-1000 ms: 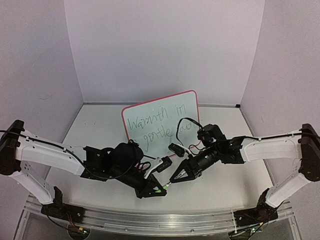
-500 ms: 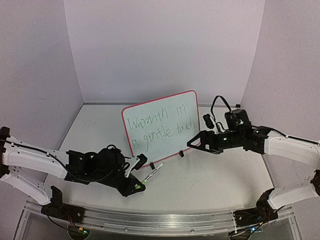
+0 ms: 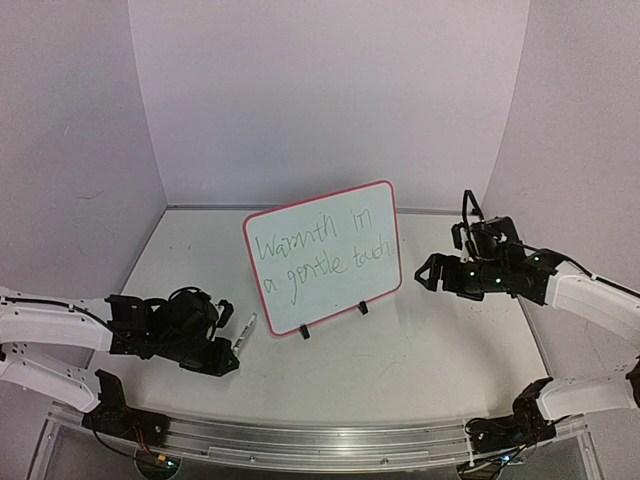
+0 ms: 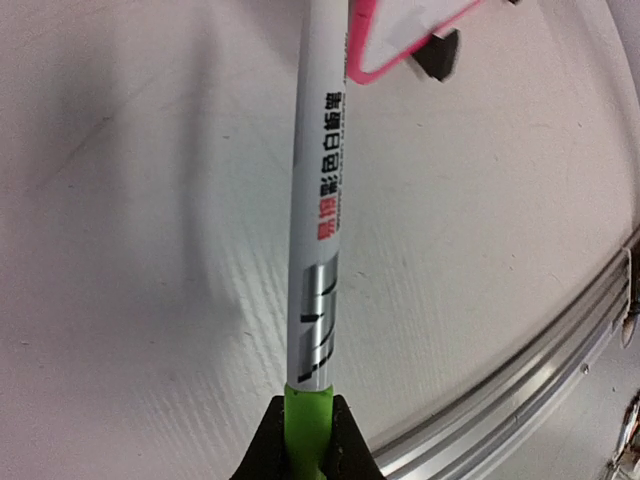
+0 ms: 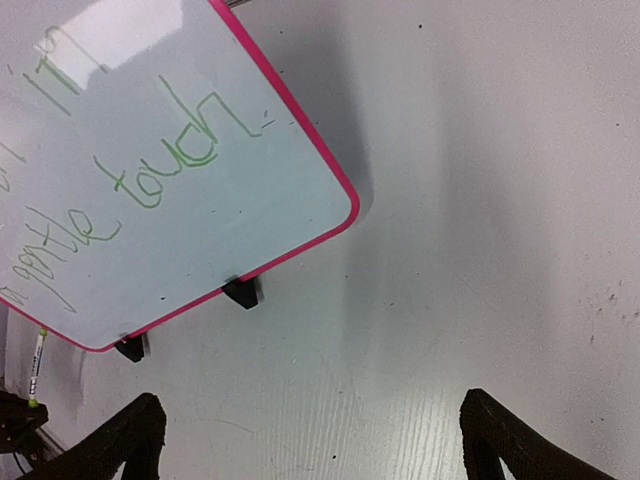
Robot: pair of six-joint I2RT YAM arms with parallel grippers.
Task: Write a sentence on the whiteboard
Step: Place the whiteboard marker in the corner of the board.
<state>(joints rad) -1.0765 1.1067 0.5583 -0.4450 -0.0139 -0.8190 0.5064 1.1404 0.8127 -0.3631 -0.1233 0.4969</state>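
The left gripper (image 4: 305,452) is clamped on the green cap (image 4: 306,410) of a white marker (image 4: 318,220). Its barrel runs straight out ahead of the jaws, printed with red and black characters above a silver band. The barrel's far end lies near the lower corner of the whiteboard (image 3: 384,240), just beside one of its black clip feet (image 4: 440,56); whether the marker touches the frame cannot be told. Under the jaws is the pale table (image 3: 420,350), with a metal rail (image 4: 520,390) off to their right. The right gripper (image 5: 320,440) has its jaws spread wide with nothing between them, only bare table surface below. Ahead of these jaws and to their left the whiteboard stands on its two feet, leaning back, clear of both fingers (image 5: 128,432). In the overhead view it stands between the two grippers and further from the arm bases than either. On its glossy face the sentence (image 3: 318,255) runs in thin green handwriting over two lines, reading "Warmth in a gentle touch". The word "touch" is the part nearest the right jaws and "a gentle" the part nearest the left.
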